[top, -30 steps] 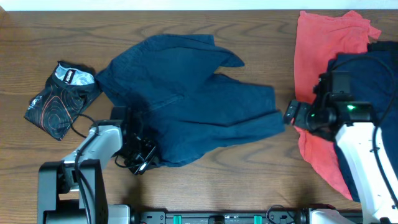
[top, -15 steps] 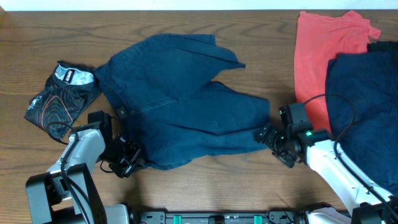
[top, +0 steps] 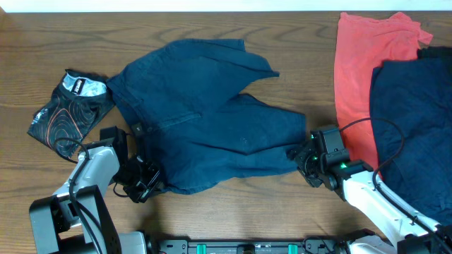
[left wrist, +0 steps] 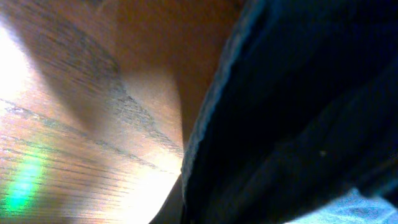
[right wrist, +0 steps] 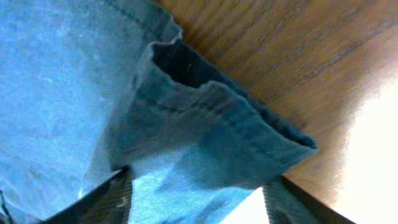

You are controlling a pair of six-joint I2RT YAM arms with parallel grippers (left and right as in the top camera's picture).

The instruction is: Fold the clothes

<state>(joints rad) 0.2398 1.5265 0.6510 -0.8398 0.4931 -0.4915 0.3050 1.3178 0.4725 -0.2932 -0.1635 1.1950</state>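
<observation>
left gripper: at blue shorts corner, grip unclear
right gripper: closing on shorts hem

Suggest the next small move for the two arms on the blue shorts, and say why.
Probably finish closing the right pincer, then lift both pincers slightly and together, raising the near edge of the denim shorts to start a fold. The left pincer sits at the waistband corner and the right pincer at the leg hem; the right wrist view shows the hem bunched between its fingers. Whether the left has gripped the cloth is unclear.
</observation>
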